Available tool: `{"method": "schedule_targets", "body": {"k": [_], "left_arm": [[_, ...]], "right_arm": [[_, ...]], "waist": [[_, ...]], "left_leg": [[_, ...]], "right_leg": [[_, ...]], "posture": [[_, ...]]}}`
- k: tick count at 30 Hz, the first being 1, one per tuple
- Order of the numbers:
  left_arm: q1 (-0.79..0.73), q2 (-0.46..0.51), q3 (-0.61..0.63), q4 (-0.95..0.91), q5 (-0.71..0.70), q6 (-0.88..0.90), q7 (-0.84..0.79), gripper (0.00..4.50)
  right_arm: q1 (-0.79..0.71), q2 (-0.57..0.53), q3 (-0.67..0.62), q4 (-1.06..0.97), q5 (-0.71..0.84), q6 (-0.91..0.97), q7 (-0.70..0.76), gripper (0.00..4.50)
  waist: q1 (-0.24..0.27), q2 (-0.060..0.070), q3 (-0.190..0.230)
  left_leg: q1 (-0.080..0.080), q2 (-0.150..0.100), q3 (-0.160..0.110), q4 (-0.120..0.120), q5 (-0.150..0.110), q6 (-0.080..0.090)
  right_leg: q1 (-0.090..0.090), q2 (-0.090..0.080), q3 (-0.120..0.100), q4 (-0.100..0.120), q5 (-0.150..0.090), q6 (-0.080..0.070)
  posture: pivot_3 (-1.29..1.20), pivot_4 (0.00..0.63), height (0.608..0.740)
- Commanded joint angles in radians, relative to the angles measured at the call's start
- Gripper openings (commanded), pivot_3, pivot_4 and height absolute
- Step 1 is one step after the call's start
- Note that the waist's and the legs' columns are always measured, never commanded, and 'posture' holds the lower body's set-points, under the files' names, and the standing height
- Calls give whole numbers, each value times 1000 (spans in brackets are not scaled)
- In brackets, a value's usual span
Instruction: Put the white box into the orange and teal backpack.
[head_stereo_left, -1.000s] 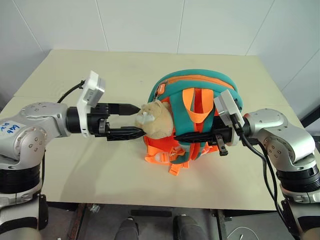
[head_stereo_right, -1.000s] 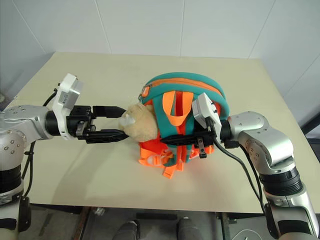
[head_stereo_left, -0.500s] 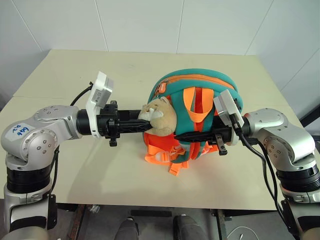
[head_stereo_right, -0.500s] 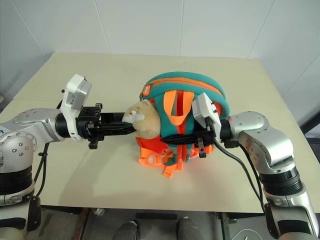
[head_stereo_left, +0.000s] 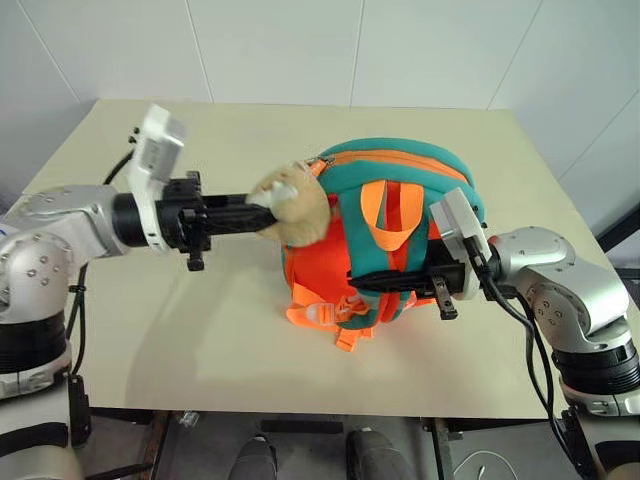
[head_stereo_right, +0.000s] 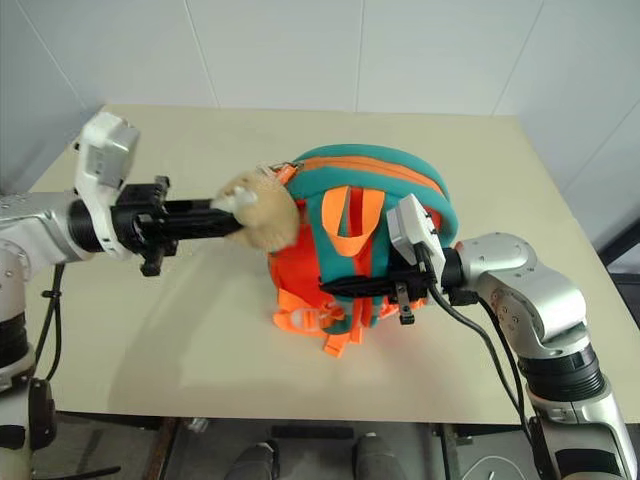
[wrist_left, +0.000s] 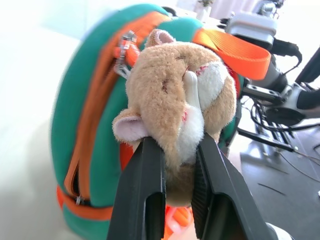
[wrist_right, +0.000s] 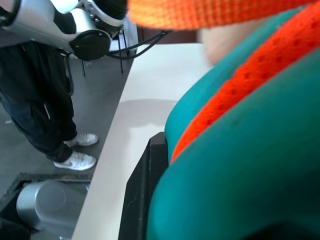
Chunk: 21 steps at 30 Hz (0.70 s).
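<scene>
The orange and teal backpack stands on the table, straps facing me. Its tan plush toy hangs at its left side. My left gripper reaches in level from the left and is shut on the plush toy, which bulges between the two black fingers. My right gripper comes in from the right, shut across the backpack's teal strap low on the front. The white box is out of view.
The beige table spreads wide around the backpack, with white walls behind it. A person's legs in dark trousers and white shoes stand on the floor beyond the table's near edge.
My left gripper went from open beside the plush toy to shut on it, then drew it up and to the left, away from the backpack. The right gripper kept its hold.
</scene>
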Motion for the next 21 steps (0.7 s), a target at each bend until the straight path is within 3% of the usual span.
{"method": "schedule_targets", "body": {"k": [1,11,21], "left_arm": [[-14,59,39,67,53,-33,18,310],[27,130,-76,232,196,-111,-76,306],[49,93,-233,277,292,-84,-100,301]], "right_arm": [[33,12,-42,-74,51,-9,-19,0],[75,14,-41,-121,75,-6,-77,0],[94,15,-36,-154,83,1,-115,0]], "waist": [[0,0,0],[-2,0,0],[-1,0,0]], "left_leg": [[0,0,0,0,0,0],[0,0,0,-1,0,0],[0,0,0,-1,0,0]], "right_leg": [[0,0,0,0,0,0],[0,0,0,-1,0,0],[0,0,0,-1,0,0]], "posture": [[0,150,740],[0,150,740],[0,150,740]]}}
